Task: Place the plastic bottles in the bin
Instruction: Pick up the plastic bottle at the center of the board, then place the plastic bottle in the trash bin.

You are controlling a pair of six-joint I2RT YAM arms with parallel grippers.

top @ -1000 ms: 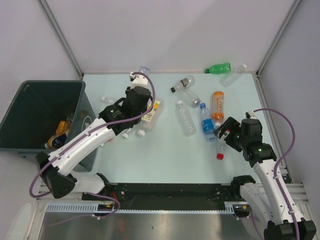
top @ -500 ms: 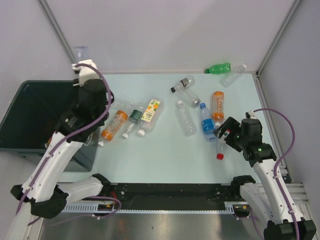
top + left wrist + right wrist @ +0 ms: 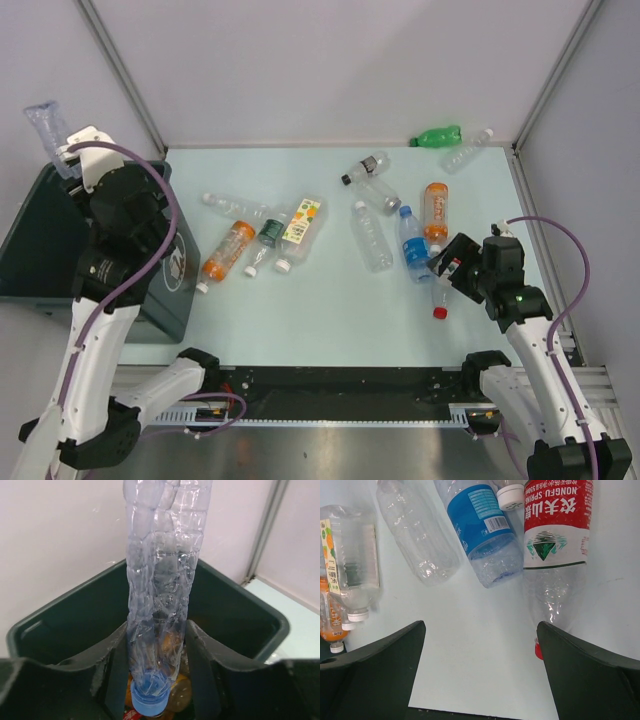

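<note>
Orange bottles (image 3: 184, 692) inside the grey-green plastic bin (image 3: 240, 600) are shown wrist-side only; left gripper (image 3: 157, 630) clamped on crushed clear bottle (image 3: 160, 580), right gripper (image 3: 480, 630) wide, empty.

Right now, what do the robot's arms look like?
The left arm and right arm are white tubes with chunky black joints. A purple cable loops along each one. The right arm has a tiny green light. The fingers are dark, wide and wedge-shaped.

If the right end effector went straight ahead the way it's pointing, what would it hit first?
Probably the blue-labelled bottle, lying just ahead of the open right end effector; since depth is unclear, it might touch the table first.
</note>
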